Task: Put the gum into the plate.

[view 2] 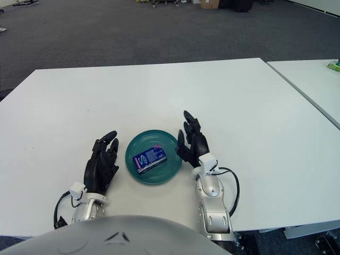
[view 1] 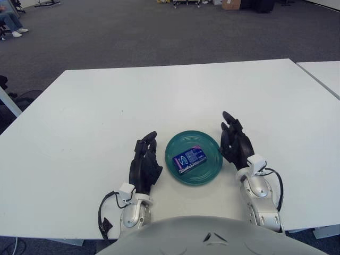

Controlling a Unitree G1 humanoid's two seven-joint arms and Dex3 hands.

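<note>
White table (view 1: pixel 159 90) set on grey carpet, with a teal plate (view 1: pixel 210 171) near its front edge. Right hand (view 1: pixel 235 143) just right of the plate: fingers extended and loosely spread, grasping nothing, pointing away from the robot, forearm running back toward the body. Left hand (view 1: pixel 145 164) just left of the plate, fingers relaxed, empty. Gum (view 1: pixel 189 159): small blue pack lying flat inside the plate, tilted slightly, near its centre.

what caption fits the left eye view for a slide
Gum lies in the plate, open left robot hand and right robot hand flanking it.
</note>
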